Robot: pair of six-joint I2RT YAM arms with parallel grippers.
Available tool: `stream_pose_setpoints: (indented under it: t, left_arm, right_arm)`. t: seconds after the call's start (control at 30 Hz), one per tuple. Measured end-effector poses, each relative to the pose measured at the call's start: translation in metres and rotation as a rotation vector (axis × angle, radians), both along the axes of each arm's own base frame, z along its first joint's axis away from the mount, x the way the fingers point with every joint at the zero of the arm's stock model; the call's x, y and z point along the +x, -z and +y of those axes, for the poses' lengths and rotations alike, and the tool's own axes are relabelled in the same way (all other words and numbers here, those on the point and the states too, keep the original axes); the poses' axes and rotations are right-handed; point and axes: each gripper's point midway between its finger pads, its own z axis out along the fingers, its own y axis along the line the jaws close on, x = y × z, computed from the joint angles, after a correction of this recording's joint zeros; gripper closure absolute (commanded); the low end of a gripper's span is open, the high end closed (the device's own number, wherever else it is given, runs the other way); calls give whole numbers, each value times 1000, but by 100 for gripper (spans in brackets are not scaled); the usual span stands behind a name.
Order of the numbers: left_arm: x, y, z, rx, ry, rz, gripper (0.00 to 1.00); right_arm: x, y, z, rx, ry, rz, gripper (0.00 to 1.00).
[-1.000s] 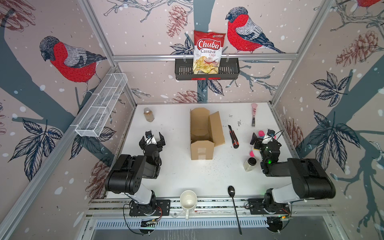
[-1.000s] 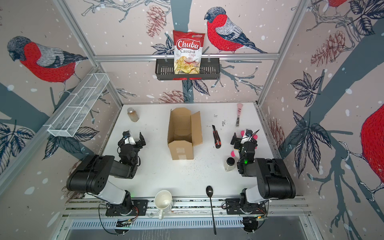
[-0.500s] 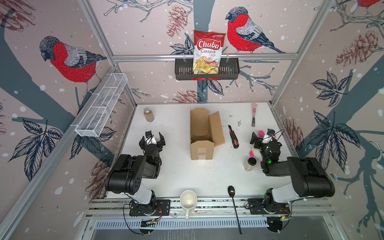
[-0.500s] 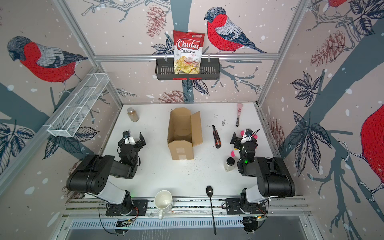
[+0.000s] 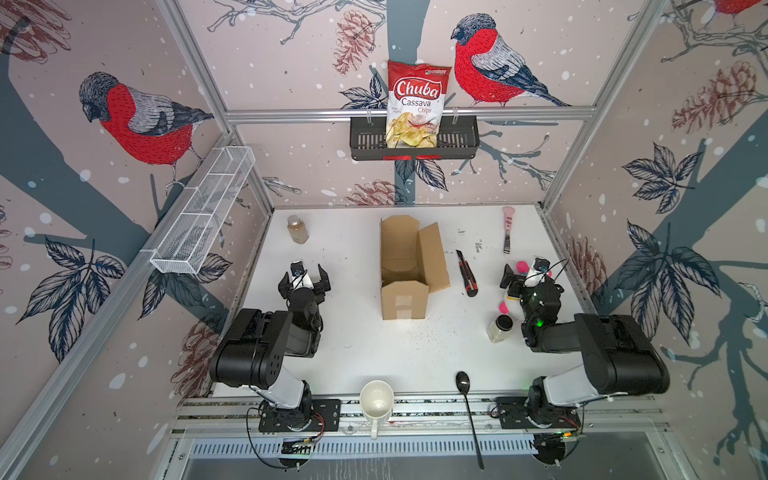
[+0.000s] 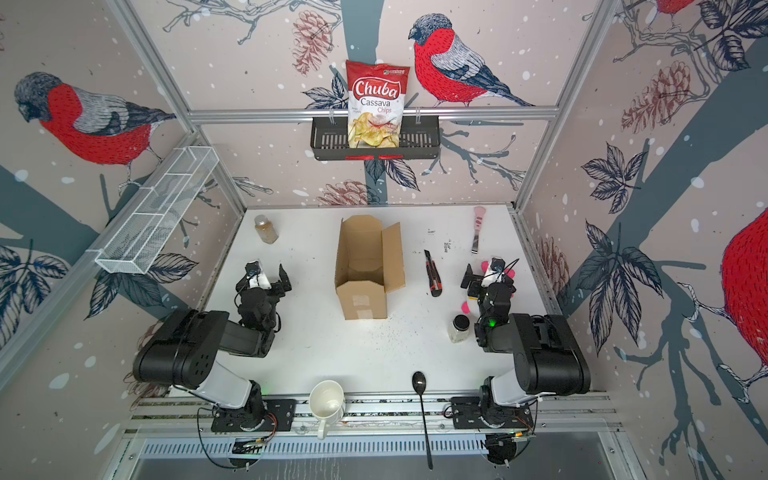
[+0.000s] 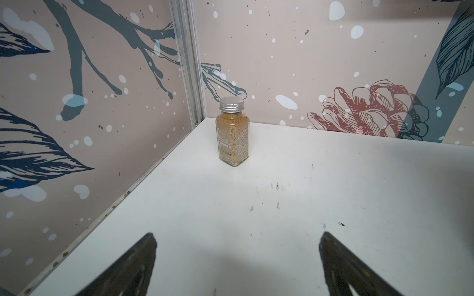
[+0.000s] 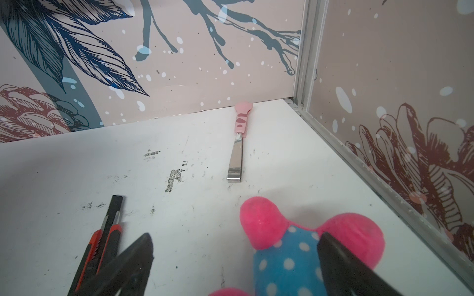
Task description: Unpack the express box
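One express box (image 5: 405, 270) is sitting open in the middle of the table (image 5: 353, 345), and it is looking empty inside. Nothing is moving since a second ago. The left gripper (image 5: 304, 281) and right gripper (image 5: 527, 276) are both waiting wide open, holding nothing, well apart from it. The right one is hanging over a pink and blue toy (image 8: 295, 251). I am guessing the unpacking is finished.

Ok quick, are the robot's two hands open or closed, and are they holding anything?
Left gripper: open, holding nothing.
Right gripper: open, holding nothing; a pink-and-blue soft toy lies just below it, not gripped.
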Motion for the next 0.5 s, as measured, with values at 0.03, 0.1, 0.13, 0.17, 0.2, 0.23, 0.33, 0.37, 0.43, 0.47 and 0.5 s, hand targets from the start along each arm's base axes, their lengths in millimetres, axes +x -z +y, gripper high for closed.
stream_pose_setpoints:
  t: [0.03, 0.1, 0.13, 0.17, 0.2, 0.23, 0.33, 0.37, 0.43, 0.47, 0.5]
  left_arm:
    - [0, 0, 0, 0, 0, 0, 2]
    - [0, 0, 0, 0, 0, 0, 2]
    - [0, 0, 0, 0, 0, 0, 2]
    - [0, 0, 0, 0, 0, 1, 2]
    - [0, 0, 0, 0, 0, 2, 2]
    - [0, 0, 0, 0, 0, 3, 2]
    - [1, 1, 0, 0, 0, 4, 2]
    - [1, 1, 0, 0, 0, 4, 2]
    - [1, 1, 0, 0, 0, 4, 2]
    - [1, 1, 0, 0, 0, 4, 2]
    - [1, 1, 0, 0, 0, 4, 2]
  right_arm:
    - [0, 0, 0, 0, 0, 0, 1]
    - [0, 0, 0, 0, 0, 0, 1]
    - [0, 0, 0, 0, 0, 0, 1]
    - [0, 0, 0, 0, 0, 0, 1]
    - [0, 0, 0, 0, 0, 0, 1]
    - [0, 0, 0, 0, 0, 0, 1]
    - [0, 0, 0, 0, 0, 0, 1]
    - [0, 0, 0, 0, 0, 0, 1]
    - [0, 0, 0, 0, 0, 0, 1]
    - [0, 0, 0, 0, 0, 0, 1]
    - [0, 0, 0, 0, 0, 0, 0]
